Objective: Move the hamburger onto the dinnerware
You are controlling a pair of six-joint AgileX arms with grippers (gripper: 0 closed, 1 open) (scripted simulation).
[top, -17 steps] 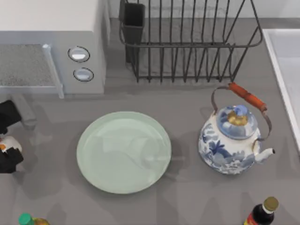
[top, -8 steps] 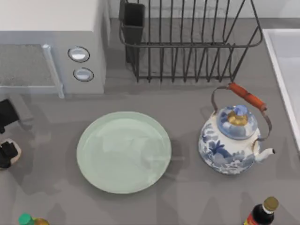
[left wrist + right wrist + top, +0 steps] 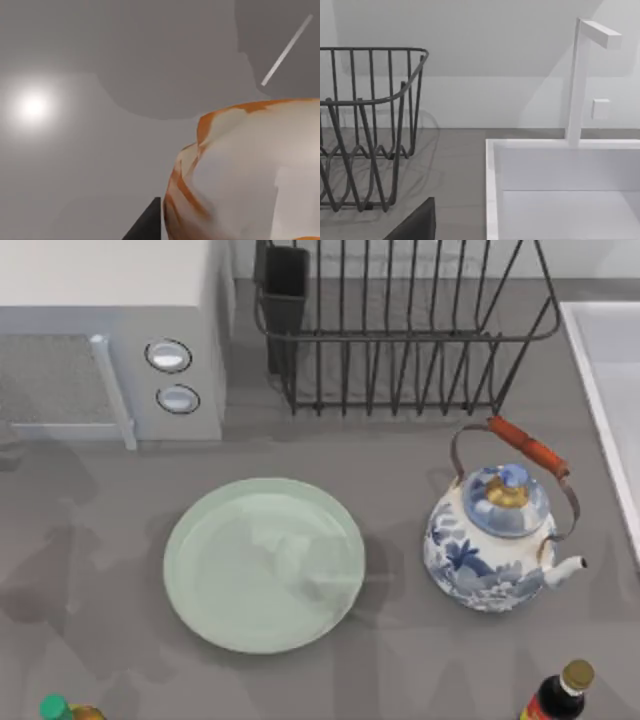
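Observation:
The hamburger (image 3: 250, 175), cream with orange streaks, looms close in the left wrist view over bare grey tabletop. My left gripper (image 3: 235, 220) is shut on it, and one dark finger (image 3: 147, 225) shows beside the bun. The dinnerware (image 3: 264, 564), a pale mint green plate, lies flat near the middle of the table in the top view with nothing on it. My right arm is parked off the table's right side, and its wrist view faces the rack and the sink.
A blue-and-white teapot (image 3: 495, 540) stands right of the plate. Behind are a wire dish rack (image 3: 400, 330) and a white microwave (image 3: 110, 340). A sink (image 3: 560, 190) with a faucet (image 3: 580, 80) lies at the right. Bottles (image 3: 560, 695) stand at the front edge.
My left gripper, holding the hamburger at the table's left edge, has moved out of the top view. Plate and teapot have not moved.

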